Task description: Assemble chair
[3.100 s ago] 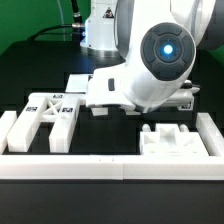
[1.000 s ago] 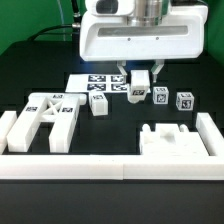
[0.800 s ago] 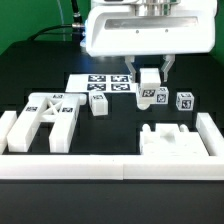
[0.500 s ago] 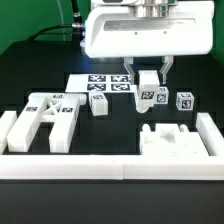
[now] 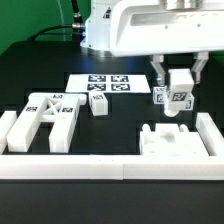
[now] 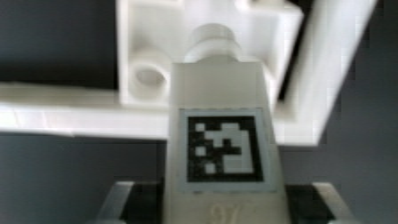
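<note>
Dark tabletop, exterior view: hand (image 5: 178,88) pinches a pegged leg (image 5: 177,102) by the seat panel (image 5: 170,142); X-braced frame (image 5: 45,115) and spare leg (image 5: 98,104) lie loose, close together | wrist view: held leg's peg points near a panel hole (image 6: 150,72) | progress: early, nothing looks joined yet.

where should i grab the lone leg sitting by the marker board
Probably pinch the lone leg across its flat side faces, coming down from above: it is a narrow block sitting close to the X-braced frame, with open room only on its right.
</note>
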You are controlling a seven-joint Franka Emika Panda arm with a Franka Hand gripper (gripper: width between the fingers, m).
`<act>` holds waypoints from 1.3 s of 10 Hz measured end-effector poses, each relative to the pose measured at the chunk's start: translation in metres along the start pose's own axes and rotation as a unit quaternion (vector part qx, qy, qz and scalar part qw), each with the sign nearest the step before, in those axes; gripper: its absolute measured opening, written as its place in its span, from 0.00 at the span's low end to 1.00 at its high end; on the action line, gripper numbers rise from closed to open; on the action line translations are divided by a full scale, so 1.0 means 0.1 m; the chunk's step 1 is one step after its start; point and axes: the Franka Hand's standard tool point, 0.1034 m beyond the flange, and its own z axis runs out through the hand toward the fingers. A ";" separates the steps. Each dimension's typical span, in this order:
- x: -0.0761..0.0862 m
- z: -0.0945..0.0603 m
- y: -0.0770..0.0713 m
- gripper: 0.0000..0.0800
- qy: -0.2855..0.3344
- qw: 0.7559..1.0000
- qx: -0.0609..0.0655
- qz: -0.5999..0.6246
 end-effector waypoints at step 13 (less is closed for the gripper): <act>0.14 0.26 -0.18 0.36 0.106 0.994 0.001 -0.020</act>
